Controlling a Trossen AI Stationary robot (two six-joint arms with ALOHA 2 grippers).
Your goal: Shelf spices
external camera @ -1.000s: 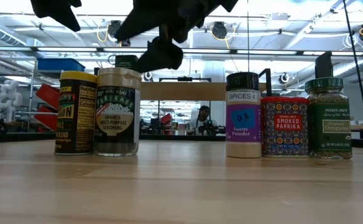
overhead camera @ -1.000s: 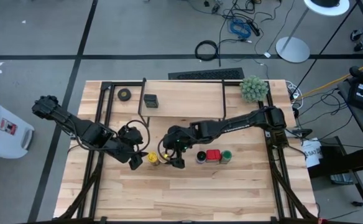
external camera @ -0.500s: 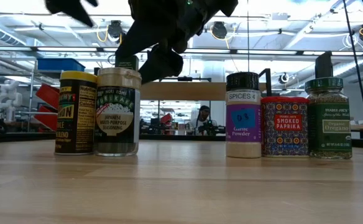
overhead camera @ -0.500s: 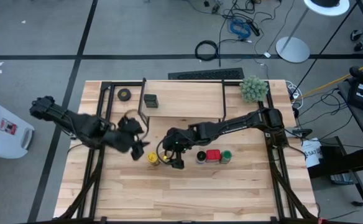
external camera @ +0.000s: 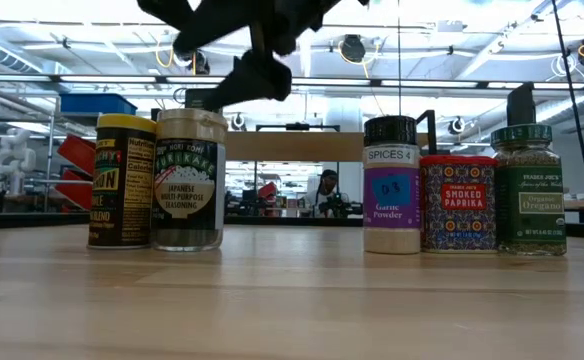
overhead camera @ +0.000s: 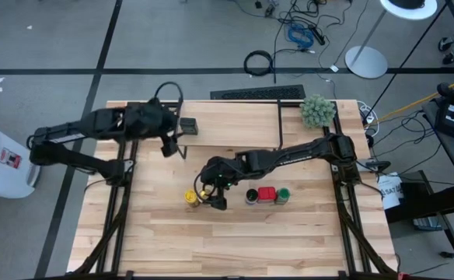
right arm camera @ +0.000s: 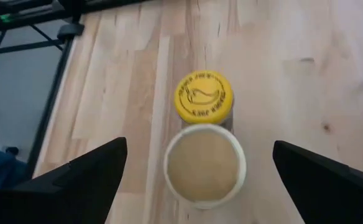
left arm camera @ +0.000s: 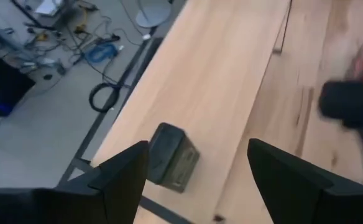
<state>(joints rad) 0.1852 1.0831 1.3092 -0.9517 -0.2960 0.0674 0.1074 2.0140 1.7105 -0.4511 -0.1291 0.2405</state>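
1. Left gripper hangs over the left end of the shelf, just beside the dark boxy tin. Jaws spread, nothing between them. The tin sits on the shelf's top board: judged the one spice already shelved.
2. Black tape roll lies on the table left of the tin; not a task item.
3. Five spices stand in a row on the surface, in front of the shelf. From the left: yellow-lidded jar, tan-lidded jar, black-lidded jar, red square tin, green-lidded jar. All upright. Judged: one of six done, five left.
4. Right gripper hovers above the tan-lidded jar, jaws wide to either side, no contact seen. Judged next to be picked.
5. Hard to make out: from above, the right gripper covers most of the tan lid. In the low view both grippers are cut off at the top edge, and the shelf is only partly seen behind the jars.
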